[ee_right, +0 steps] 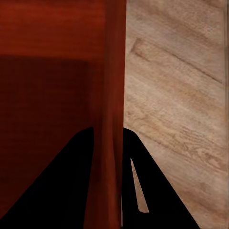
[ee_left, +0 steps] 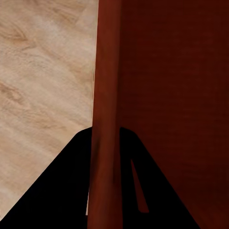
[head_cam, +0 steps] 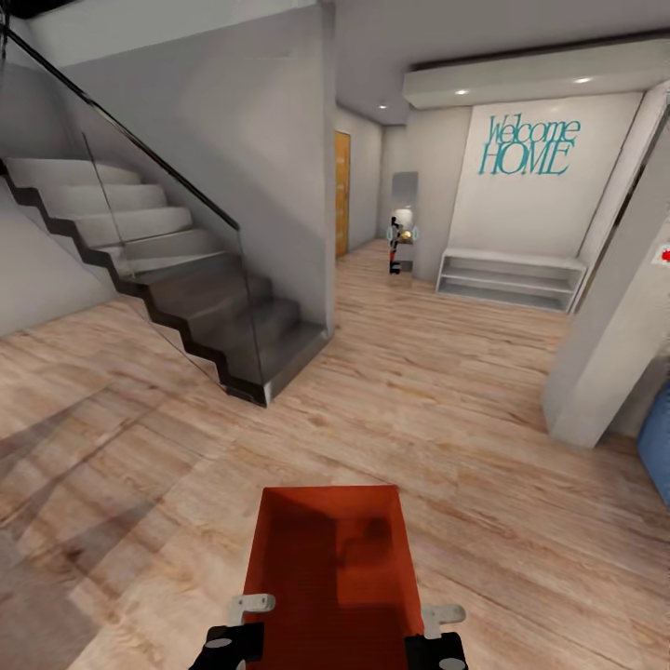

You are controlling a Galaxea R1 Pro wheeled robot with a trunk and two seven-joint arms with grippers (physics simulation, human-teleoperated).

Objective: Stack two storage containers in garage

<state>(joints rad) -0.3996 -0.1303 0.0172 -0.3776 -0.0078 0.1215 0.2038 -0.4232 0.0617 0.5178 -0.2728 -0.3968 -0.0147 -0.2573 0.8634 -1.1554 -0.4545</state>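
Observation:
One orange-red storage container point(head_cam: 330, 568) hangs low in front of me over light wood-plank flooring, its open top facing up. My left gripper point(head_cam: 240, 625) is shut on its left wall, and my right gripper point(head_cam: 443, 631) is shut on its right wall. In the left wrist view the black fingers point(ee_left: 67, 191) straddle the container's wall point(ee_left: 107, 86). The right wrist view shows the same hold, with fingers point(ee_right: 67, 191) either side of the wall point(ee_right: 112, 86). The garage is out of view.
A grey staircase point(head_cam: 167, 270) with a glass railing rises at the left. Ahead stand a white wall with "Welcome HOME" lettering point(head_cam: 529, 147), a low white shelf point(head_cam: 510, 277), a wooden door point(head_cam: 342, 191) and a mirror point(head_cam: 402, 233). A white pillar point(head_cam: 609, 326) and a blue object point(head_cam: 657, 447) stand at the right.

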